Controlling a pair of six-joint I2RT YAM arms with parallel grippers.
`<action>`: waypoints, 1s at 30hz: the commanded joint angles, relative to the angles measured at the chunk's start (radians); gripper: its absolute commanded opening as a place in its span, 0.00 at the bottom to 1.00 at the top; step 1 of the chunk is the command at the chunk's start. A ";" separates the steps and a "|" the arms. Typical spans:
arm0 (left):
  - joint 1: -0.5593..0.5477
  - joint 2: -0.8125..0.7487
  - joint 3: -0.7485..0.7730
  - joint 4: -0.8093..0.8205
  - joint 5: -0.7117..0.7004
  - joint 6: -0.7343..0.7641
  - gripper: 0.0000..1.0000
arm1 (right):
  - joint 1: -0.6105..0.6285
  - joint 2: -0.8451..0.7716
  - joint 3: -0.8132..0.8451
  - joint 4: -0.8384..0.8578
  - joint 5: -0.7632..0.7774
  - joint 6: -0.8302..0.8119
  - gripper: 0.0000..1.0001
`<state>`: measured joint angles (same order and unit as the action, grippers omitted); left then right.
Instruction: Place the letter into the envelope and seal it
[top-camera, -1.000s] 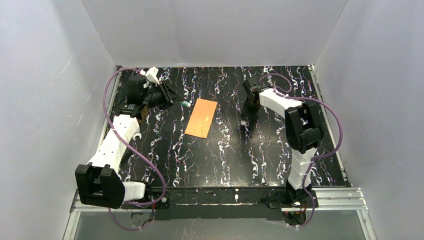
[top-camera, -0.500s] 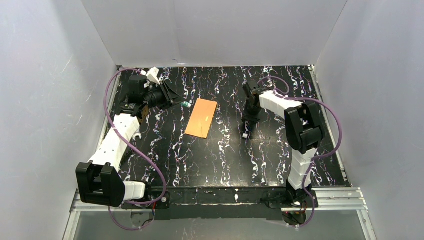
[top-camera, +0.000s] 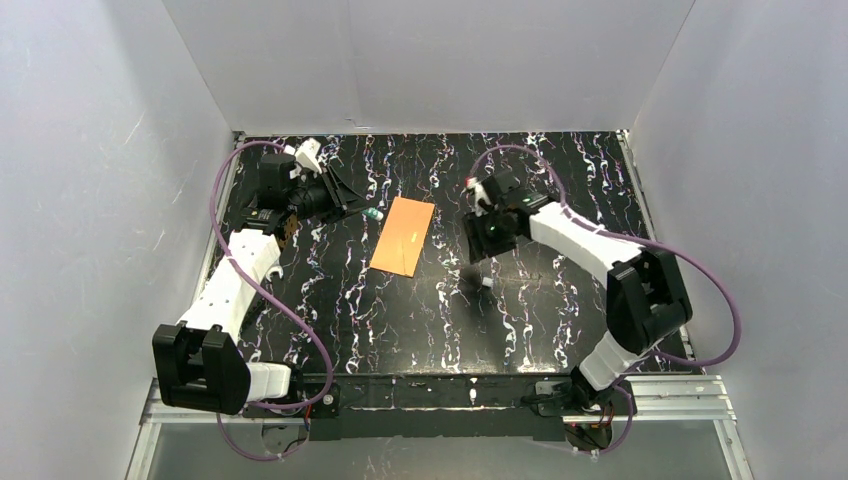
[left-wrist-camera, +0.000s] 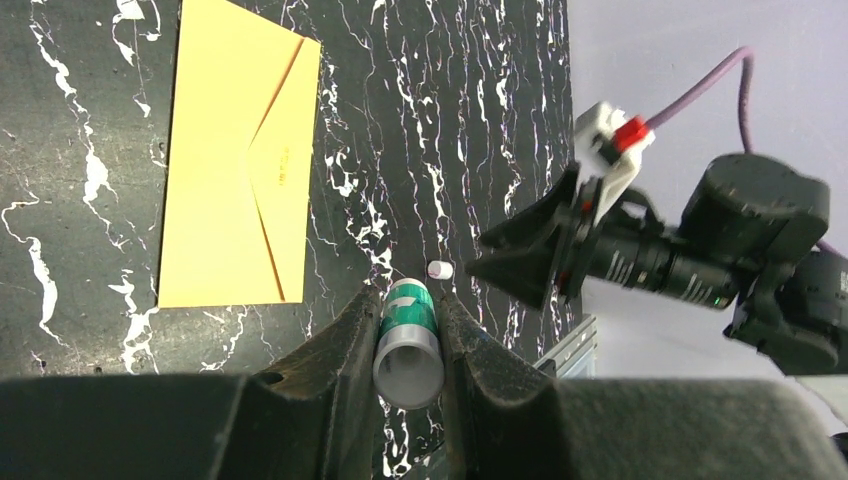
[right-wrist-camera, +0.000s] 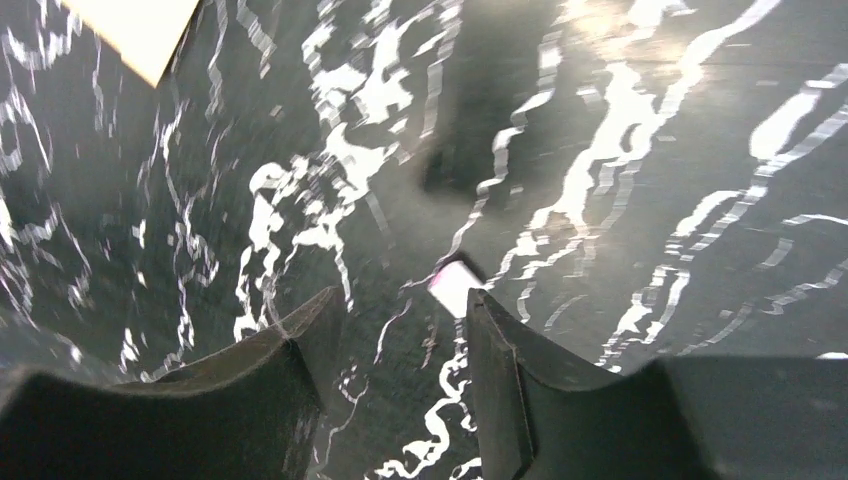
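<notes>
My left jaws clamp a green-and-white tube (left-wrist-camera: 408, 340) near the envelope (left-wrist-camera: 235, 160); my right jaws stand parted, gripping nothing, on its other side.

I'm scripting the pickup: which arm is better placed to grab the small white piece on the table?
Probably the right. The right fingers are open and hang over the small white piece, while the left fingers are shut on a green-and-white tube.

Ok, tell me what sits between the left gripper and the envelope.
Only the green-and-grey glue stick clamped in the jaws of the left gripper; beyond its tip, a bare strip of table before the envelope. The top view shows it.
</notes>
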<state>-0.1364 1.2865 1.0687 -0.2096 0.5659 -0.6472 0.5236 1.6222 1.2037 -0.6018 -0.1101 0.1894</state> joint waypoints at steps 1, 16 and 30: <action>0.006 -0.022 -0.006 -0.009 0.031 0.008 0.00 | 0.160 0.036 0.039 -0.128 0.078 -0.185 0.57; 0.006 -0.024 0.015 -0.041 0.026 0.032 0.00 | 0.302 0.192 0.126 -0.257 0.373 -0.312 0.55; 0.015 -0.019 0.004 -0.024 0.035 0.031 0.00 | 0.320 0.297 0.148 -0.256 0.492 -0.319 0.55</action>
<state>-0.1318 1.2865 1.0687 -0.2394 0.5701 -0.6281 0.8463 1.8931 1.3148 -0.8402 0.3183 -0.1097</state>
